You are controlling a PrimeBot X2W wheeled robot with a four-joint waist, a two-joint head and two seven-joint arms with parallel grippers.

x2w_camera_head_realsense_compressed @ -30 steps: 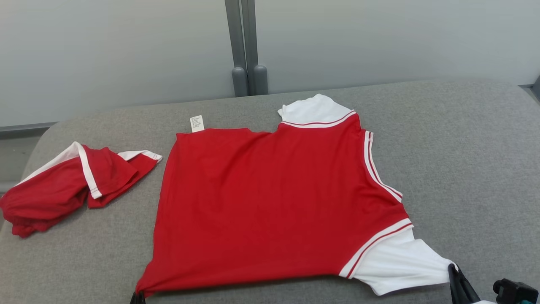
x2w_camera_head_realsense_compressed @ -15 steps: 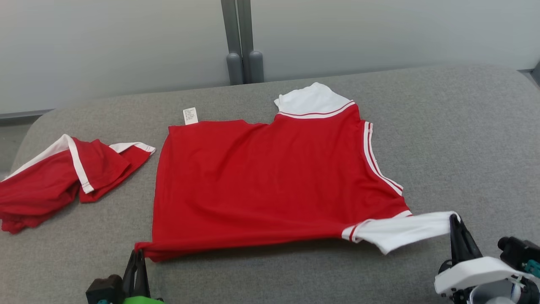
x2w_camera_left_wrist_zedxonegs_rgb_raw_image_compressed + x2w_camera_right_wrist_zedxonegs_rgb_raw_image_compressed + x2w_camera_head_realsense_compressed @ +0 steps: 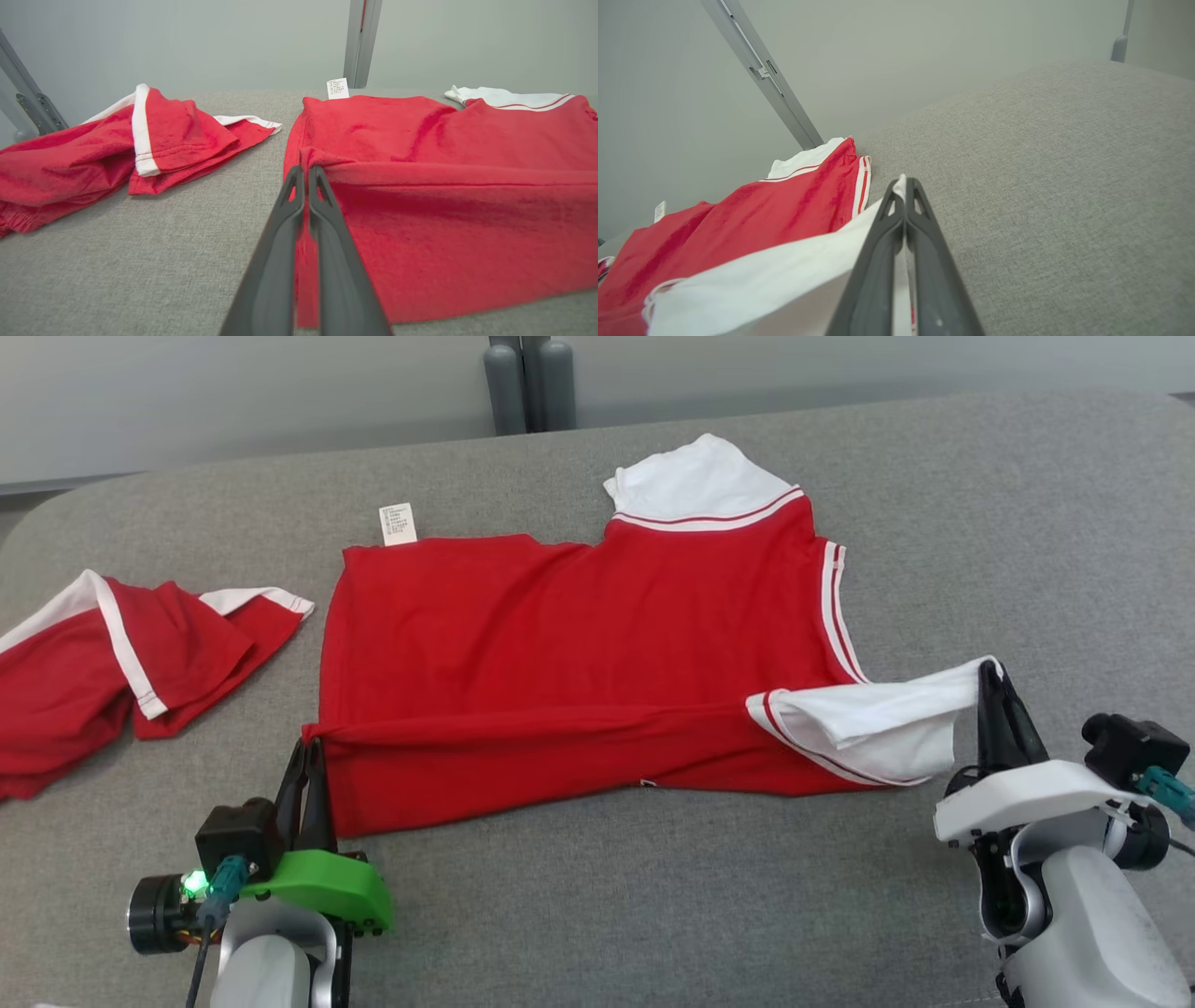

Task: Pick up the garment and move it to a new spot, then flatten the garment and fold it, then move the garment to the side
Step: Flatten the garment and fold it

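Grey table [image 3: 980, 523] holds your red garment [image 3: 560, 635]. Left gripper [image 3: 311, 747] pinches its hem corner [image 3: 310, 157]; right gripper [image 3: 988, 670] pinches the white sleeve [image 3: 868, 723].

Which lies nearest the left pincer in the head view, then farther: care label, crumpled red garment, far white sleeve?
From the left pincer:
1. crumpled red garment, to its left
2. care label, ahead, slightly right
3. far white sleeve, ahead and well right
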